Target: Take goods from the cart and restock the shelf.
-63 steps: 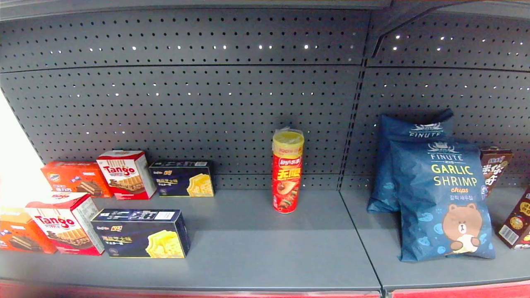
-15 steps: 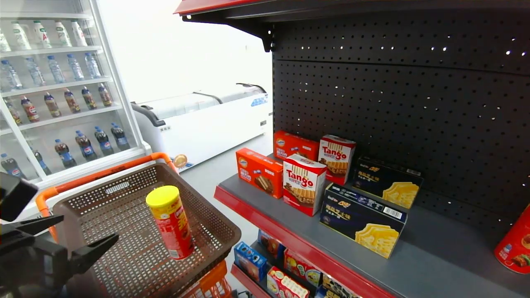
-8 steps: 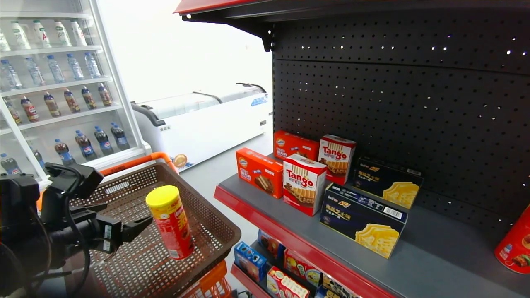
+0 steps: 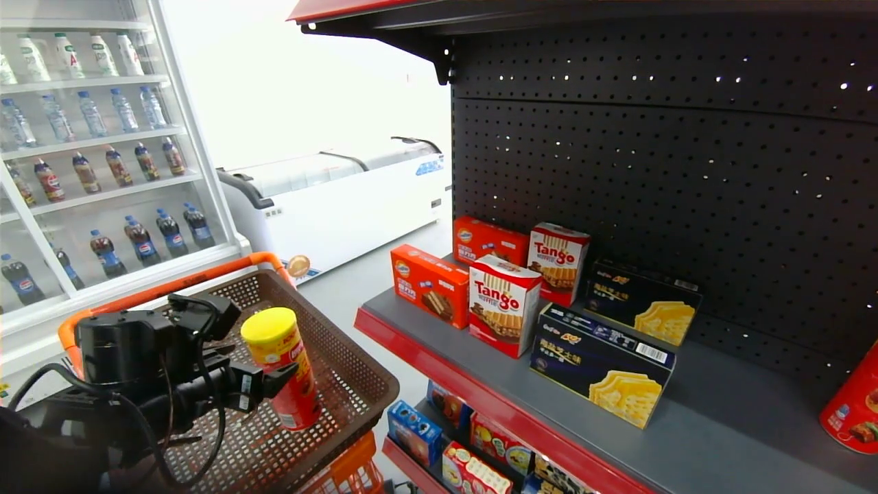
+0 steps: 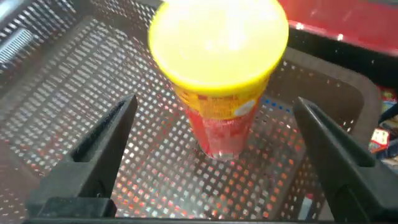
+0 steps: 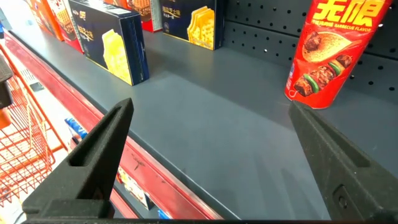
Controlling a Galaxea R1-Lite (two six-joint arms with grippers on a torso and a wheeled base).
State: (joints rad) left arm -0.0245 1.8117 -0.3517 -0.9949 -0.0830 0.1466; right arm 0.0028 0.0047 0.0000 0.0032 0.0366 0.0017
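Left hand (image 5: pixel 216 104), apart, flanks the chips can (image 4: pixel 278 343) in the basket (image 4: pixel 357 370). Right hand (image 6: pixel 212 107), apart, overlooks the shelf (image 6: pixel 217 143), boxes (image 6: pixel 109 46) and second can (image 6: pixel 329 56).

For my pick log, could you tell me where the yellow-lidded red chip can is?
The red chip can stands upright in the brown perforated cart basket, at the lower left of the head view, flanked by the open left gripper.
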